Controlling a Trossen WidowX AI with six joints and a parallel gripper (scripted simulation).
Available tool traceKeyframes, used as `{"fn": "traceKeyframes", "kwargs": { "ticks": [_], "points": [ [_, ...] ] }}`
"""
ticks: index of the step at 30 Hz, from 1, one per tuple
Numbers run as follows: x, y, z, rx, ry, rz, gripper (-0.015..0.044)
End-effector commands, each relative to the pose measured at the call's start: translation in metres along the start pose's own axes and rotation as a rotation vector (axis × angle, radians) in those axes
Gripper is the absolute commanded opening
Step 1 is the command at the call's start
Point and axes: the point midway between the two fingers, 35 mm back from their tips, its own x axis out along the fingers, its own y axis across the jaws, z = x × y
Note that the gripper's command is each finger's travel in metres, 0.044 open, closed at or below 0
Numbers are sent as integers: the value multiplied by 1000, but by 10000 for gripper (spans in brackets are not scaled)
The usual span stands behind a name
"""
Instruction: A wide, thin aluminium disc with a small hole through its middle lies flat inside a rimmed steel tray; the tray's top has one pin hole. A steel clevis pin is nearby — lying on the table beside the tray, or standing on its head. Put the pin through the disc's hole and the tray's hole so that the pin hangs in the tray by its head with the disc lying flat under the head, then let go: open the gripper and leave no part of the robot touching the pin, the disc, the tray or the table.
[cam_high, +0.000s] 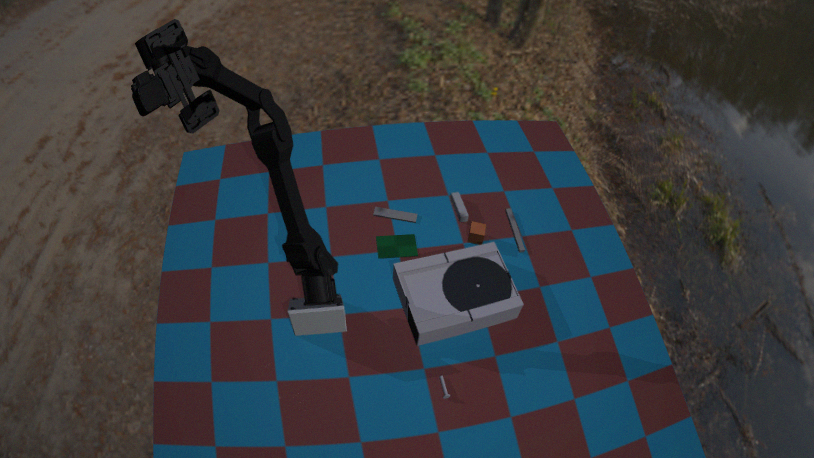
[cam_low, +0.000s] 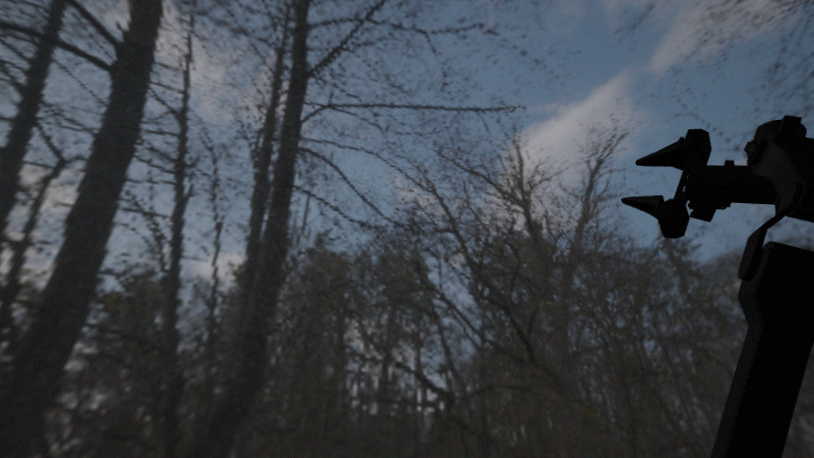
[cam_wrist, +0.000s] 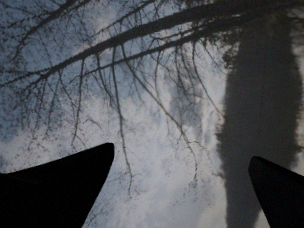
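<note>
The pin (cam_high: 444, 384) is a slim, pale grey rod with a small, wider head, lying on its side on the red and blue checked table (cam_high: 244, 410), apart from the tray (cam_high: 420, 290); in the top view its head points toward the lower edge. The disc (cam_high: 462, 284) is round, thin and dark, almost black, with a tiny pale hole at its middle. It lies flat in the light grey tray, nearer one end, inside a raised rim with narrow gaps. The gripper (cam_high: 179, 78) (cam_low: 630, 181) (cam_wrist: 182, 157) is raised well apart from all three, its black, tapering fingers spread wide with nothing between them.
</note>
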Motion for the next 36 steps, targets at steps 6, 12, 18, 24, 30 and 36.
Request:
{"fn": "traceKeyframes", "kwargs": {
  "ticks": [6,12,18,24,30,36],
  "points": [
    [38,-24,18,2,-7,-72,242],
    [102,-76,35,-17,4,-217,160],
    [169,-152,24,-77,82,-413,160],
    [217,-229,5,-152,171,-593,160],
    [247,-306,-19,-237,268,-764,160],
    [261,-399,-49,-305,378,-986,160]
  ]
}}
